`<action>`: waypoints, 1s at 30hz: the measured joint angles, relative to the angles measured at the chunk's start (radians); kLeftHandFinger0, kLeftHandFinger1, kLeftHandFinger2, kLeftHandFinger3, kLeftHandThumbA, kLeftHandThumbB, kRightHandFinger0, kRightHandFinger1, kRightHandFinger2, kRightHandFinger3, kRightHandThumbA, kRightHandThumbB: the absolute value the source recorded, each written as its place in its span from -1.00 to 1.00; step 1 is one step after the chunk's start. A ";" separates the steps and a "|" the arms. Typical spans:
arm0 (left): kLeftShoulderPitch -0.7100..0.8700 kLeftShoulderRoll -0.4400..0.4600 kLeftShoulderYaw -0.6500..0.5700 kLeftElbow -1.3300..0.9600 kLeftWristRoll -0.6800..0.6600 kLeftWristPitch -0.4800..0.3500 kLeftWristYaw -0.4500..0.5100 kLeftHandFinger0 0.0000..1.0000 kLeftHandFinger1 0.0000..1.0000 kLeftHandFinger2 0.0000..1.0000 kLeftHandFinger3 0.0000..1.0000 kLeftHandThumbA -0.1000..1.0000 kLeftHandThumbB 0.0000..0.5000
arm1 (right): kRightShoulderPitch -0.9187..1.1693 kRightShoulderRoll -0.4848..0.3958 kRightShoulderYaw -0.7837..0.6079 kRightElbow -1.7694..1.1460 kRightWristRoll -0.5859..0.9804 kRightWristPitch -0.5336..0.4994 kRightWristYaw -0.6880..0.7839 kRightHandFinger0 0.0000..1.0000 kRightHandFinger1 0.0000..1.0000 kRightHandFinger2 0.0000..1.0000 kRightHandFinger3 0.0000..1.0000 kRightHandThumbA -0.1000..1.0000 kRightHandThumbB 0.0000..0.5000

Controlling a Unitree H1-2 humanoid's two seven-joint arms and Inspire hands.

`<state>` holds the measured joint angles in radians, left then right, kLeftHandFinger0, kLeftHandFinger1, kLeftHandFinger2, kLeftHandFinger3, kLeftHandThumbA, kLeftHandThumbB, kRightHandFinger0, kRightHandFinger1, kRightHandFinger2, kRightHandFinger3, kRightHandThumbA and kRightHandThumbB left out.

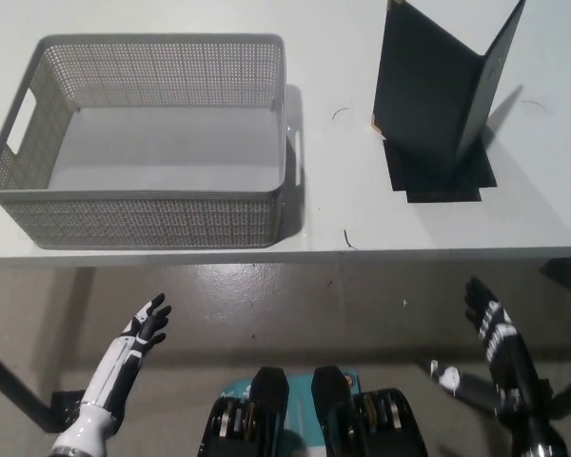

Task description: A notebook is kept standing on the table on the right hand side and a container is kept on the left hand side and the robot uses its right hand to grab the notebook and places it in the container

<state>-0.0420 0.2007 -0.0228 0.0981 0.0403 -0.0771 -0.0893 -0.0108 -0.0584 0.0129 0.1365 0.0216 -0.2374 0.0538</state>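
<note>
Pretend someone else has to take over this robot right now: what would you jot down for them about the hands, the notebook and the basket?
Left hand: open, holds nothing, low below the table edge on the left.
Right hand: open, holds nothing, below the table edge on the right.
Notebook: stands part-open on the table, right side, on a dark patch, untouched.
Container: grey mesh, left side, nothing in it.
Done: nothing yet.
Left: right hand grabs the notebook and places it in the container.

no readable text, labels or numbers anywhere
</note>
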 measured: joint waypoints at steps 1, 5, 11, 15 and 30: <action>0.003 -0.002 0.006 -0.002 -0.010 0.001 0.000 1.00 1.00 1.00 1.00 1.00 -0.08 | 0.055 0.011 0.007 -0.057 -0.010 -0.015 -0.002 1.00 1.00 1.00 1.00 1.00 -0.16; 0.013 -0.013 0.016 -0.005 -0.030 0.002 -0.001 1.00 1.00 1.00 1.00 1.00 -0.12 | 0.174 0.035 0.022 -0.212 -0.039 -0.056 -0.005 1.00 1.00 1.00 1.00 1.00 -0.23; 0.041 -0.033 0.017 -0.025 -0.066 0.011 -0.012 1.00 1.00 1.00 1.00 1.00 -0.14 | 0.221 0.069 0.018 -0.433 -0.101 -0.097 -0.022 1.00 1.00 1.00 1.00 1.00 0.01; 0.059 -0.042 0.017 -0.035 -0.086 0.014 -0.021 1.00 1.00 1.00 1.00 1.00 -0.16 | 0.116 0.109 -0.018 -0.528 -0.164 -0.102 -0.050 1.00 1.00 1.00 1.00 1.00 0.21; 0.082 -0.045 0.018 -0.030 -0.096 0.013 -0.023 1.00 1.00 1.00 1.00 1.00 -0.13 | -0.398 0.071 -0.164 -0.216 -0.255 0.068 -0.141 1.00 1.00 1.00 1.00 1.00 0.70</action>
<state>0.0396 0.1552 -0.0047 0.0683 -0.0553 -0.0644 -0.1128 -0.4090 0.0125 -0.1508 -0.0797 -0.2337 -0.1696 -0.0870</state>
